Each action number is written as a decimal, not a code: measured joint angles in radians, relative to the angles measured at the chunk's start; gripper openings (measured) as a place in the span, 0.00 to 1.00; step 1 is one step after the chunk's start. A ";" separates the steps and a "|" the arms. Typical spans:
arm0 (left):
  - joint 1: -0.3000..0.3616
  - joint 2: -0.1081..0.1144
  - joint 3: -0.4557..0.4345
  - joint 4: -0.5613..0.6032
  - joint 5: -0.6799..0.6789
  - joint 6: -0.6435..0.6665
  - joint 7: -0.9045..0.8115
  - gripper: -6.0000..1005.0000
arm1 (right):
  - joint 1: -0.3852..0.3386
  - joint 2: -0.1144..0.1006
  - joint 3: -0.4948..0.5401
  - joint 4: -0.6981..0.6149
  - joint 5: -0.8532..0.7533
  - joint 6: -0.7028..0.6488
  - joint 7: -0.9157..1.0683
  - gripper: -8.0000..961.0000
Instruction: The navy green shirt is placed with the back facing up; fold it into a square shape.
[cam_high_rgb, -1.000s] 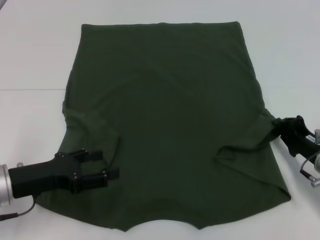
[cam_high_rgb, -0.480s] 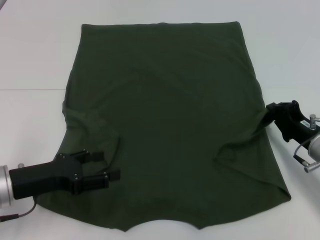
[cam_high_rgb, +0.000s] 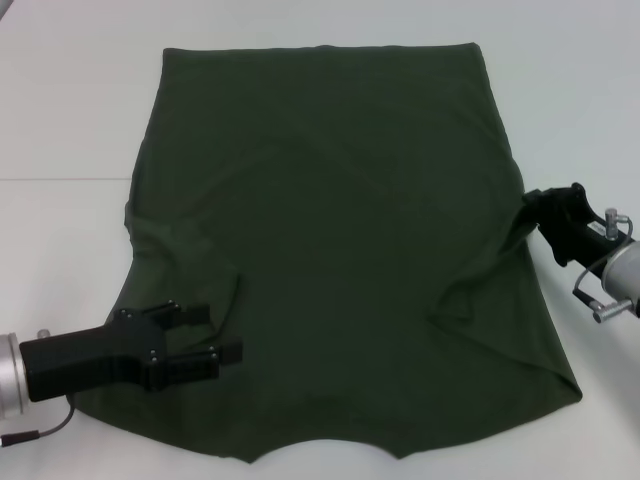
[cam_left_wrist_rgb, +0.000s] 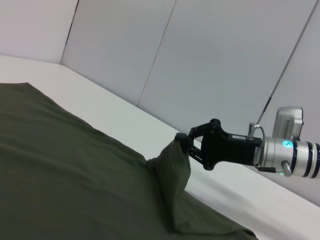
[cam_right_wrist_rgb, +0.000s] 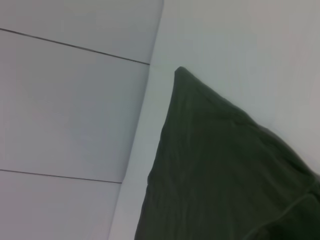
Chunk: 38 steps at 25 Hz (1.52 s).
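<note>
I am keeping my left pincer (cam_high_rgb: 205, 340) spread over the near left of the shirt (cam_high_rgb: 330, 220), which is lying on the bench (cam_high_rgb: 70, 110). Farther off, my right pincer (cam_high_rgb: 540, 212) is pinching the right edge to fold it; the left wrist view is showing that raised bunch

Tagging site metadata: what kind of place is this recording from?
Probably a lab or test bench, not a home: a plain white table, bare pale panelled walls, and only the navy green shirt, with the left pincer and right pincer working it.
</note>
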 joint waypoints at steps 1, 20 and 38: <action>0.002 -0.001 0.000 0.000 0.000 0.000 0.000 0.86 | 0.000 0.000 0.000 0.000 0.000 0.000 0.000 0.10; 0.019 -0.005 0.001 0.000 0.000 0.001 0.005 0.86 | 0.063 0.000 -0.009 0.000 0.008 0.031 -0.011 0.15; 0.030 -0.022 0.002 -0.002 0.000 0.000 0.024 0.86 | 0.065 0.000 -0.006 0.007 0.019 -0.129 -0.216 0.61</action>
